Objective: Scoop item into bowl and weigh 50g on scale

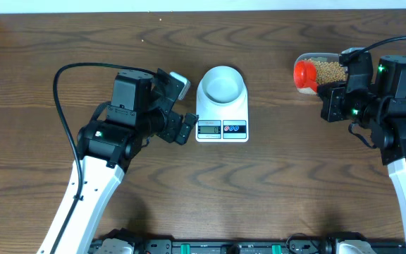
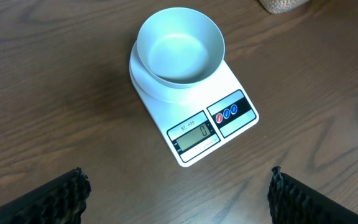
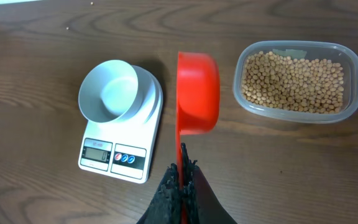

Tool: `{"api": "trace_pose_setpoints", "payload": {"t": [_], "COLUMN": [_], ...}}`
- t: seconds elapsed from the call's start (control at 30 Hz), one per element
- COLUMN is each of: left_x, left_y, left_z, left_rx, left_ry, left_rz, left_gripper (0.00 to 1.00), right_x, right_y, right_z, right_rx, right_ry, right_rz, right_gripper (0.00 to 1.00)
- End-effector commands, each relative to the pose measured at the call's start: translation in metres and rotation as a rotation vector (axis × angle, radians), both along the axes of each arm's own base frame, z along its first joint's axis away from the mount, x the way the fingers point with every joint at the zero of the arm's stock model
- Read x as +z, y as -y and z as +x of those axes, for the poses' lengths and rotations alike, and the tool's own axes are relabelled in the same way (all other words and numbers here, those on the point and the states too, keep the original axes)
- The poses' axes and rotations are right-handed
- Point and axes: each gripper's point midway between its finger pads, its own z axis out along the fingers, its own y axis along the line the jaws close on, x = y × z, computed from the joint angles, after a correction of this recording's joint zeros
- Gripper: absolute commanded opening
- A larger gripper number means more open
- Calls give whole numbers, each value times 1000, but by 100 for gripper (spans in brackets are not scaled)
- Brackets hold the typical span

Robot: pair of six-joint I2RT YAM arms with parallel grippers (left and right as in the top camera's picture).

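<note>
Left jaws apart; right jaws clamped on red scoop (image 3: 198, 93) handle – scoop 3 o'clock of bowl (image 3: 109, 91) on scale (image 3: 148, 134).

Table (image 1: 259, 190): dark brown wood-grain top, fills every view. Below the left gripper (image 2: 179, 199), grain runs in long wavy bands. Around the right gripper (image 3: 183, 171), same wood with a few pale specks. Past both grippers, along the table's far edge, pale strip (image 1: 118, 4); wall or floor, cannot tell. Behind them, at the near edge, black rail (image 1: 210, 247). Light soft, even; dull sheen on the wood.
</note>
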Motion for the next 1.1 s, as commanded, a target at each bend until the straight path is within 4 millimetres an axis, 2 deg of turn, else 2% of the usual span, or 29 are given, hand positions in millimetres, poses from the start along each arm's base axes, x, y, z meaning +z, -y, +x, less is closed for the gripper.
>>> {"api": "trace_pose_setpoints", "payload": {"t": [0.0,0.33,0.63,1.07], "left_x": [-1,-1,-1,-1], "left_y": [2,2,2,2], "left_z": [-2,-2,-2,-2], "left_rx": [-12,-12,-12,-12], "left_ry": [-7,-7,-7,-7], "left_rz": [-6,-6,-6,-6], "left_gripper": [94,94,94,94], "right_x": [7,8,5,0], "right_y": [-4,-9,-6,17], "right_z": [1,0,-2,-1], "right_rx": [28,50,-9,-92], "right_ry": [19,18,-22,-50], "right_rz": [-5,19,52,7], "right_gripper": [1,1,1,1]}}
